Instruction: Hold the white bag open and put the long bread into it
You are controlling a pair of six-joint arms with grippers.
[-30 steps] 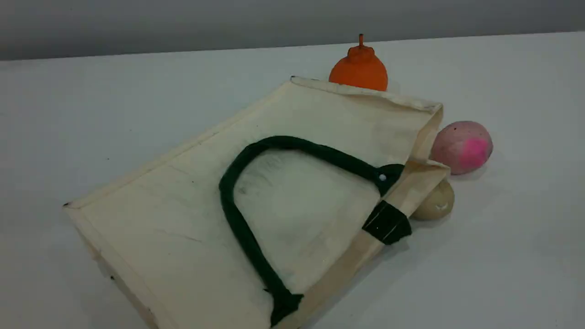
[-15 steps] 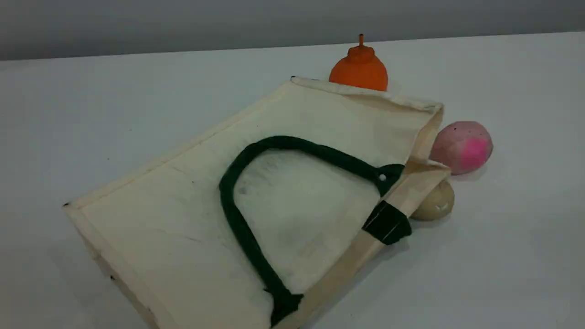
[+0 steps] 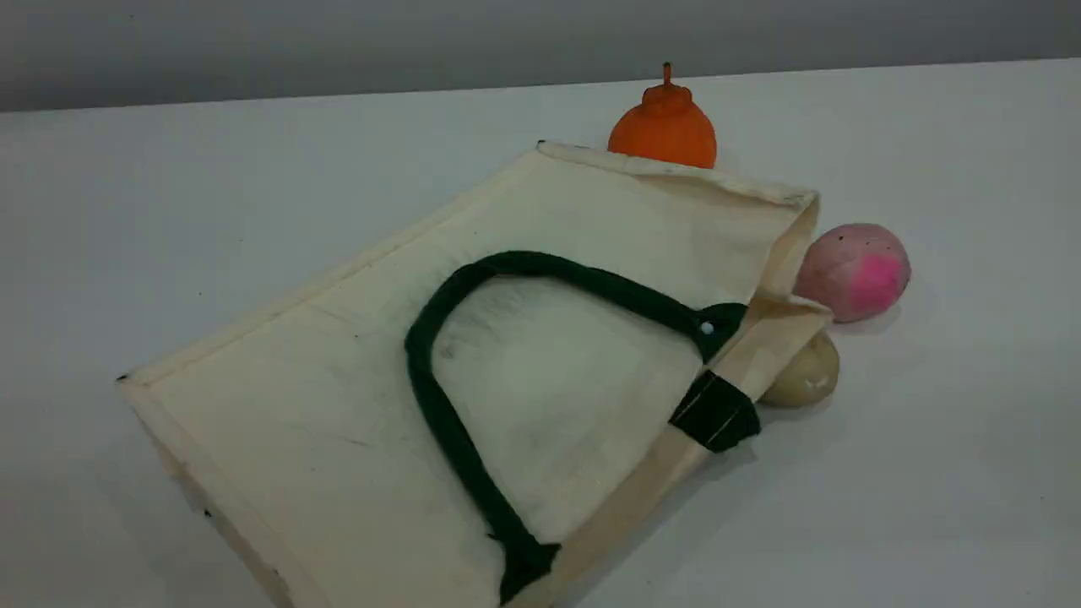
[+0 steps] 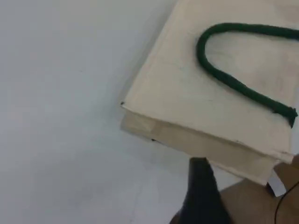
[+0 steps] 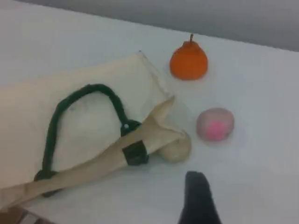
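Observation:
The white bag (image 3: 338,380) lies flat on the table with one dark green handle (image 3: 411,350) folded back on top of it. Its mouth faces right and gapes slightly. The long bread is out of view. The left wrist view shows the bag's (image 4: 187,93) closed bottom corner, with my left gripper (image 4: 202,186) hovering off that corner, open and empty. My right gripper (image 5: 196,198) hangs open over bare table just in front of the bag's (image 5: 84,121) mouth. Only one dark fingertip of each shows. Neither arm appears in the scene view.
A beige rounded bun (image 3: 806,371) sits half under the bag's mouth edge. A pink bun (image 3: 853,270) lies just right of the mouth. An orange fruit (image 3: 665,127) stands behind the bag's far corner.

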